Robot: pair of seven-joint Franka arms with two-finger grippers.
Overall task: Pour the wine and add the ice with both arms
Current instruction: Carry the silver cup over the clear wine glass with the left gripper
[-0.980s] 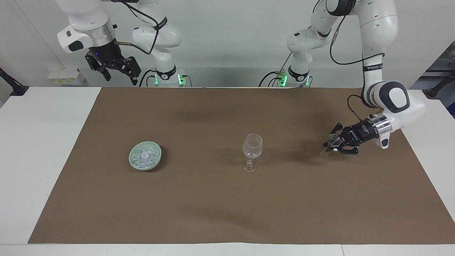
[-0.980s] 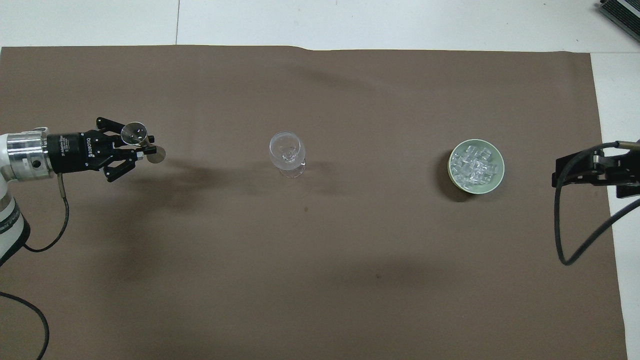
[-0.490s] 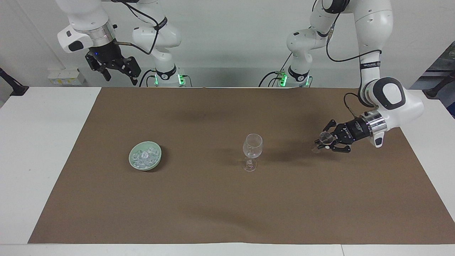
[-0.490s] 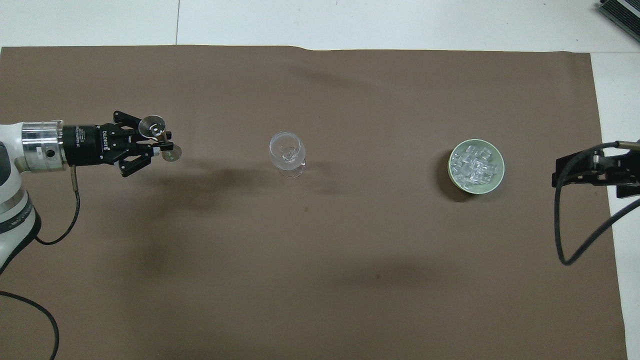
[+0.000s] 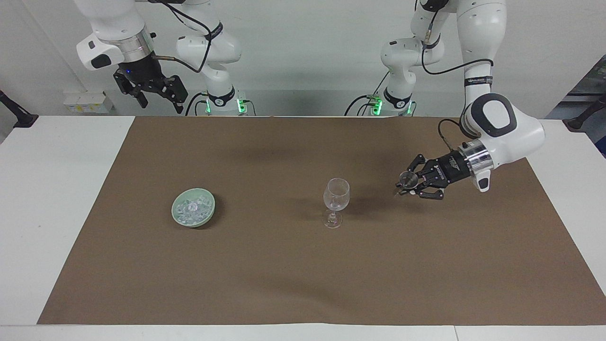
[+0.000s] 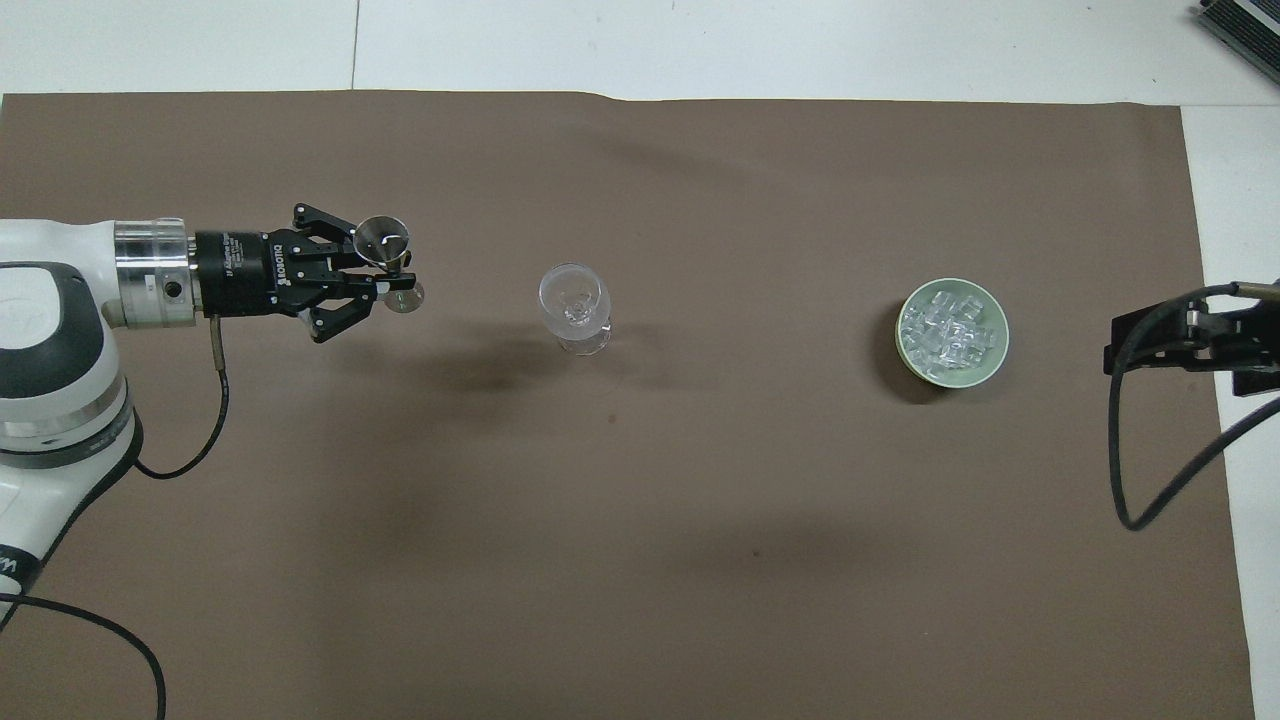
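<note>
Since the earlier frame the left claw (image 5: 411,186) has travelled w/ its small clear cup (image 5: 407,179) from the tabletop's left-arm end toward the middle, closing on the wine glass (image 5: 336,201).

Near to far from the robots: right claw (image 5: 158,94) waits high over the tabletop's right-arm end, fingers spread wide, empty. Left claw is clamped on the cup, forearm sloping steeply down, wrist aimed along the tabletop's length at the glass. Glass stands upright approx mid-tabletop, btwn the left claw and the green bowl (image 5: 209,213) holding the ice (image 5: 191,209), bowl toward the right-arm end. Key relation: glass lies straight ahead of the cup; left arm is clearly nearer it.
</note>
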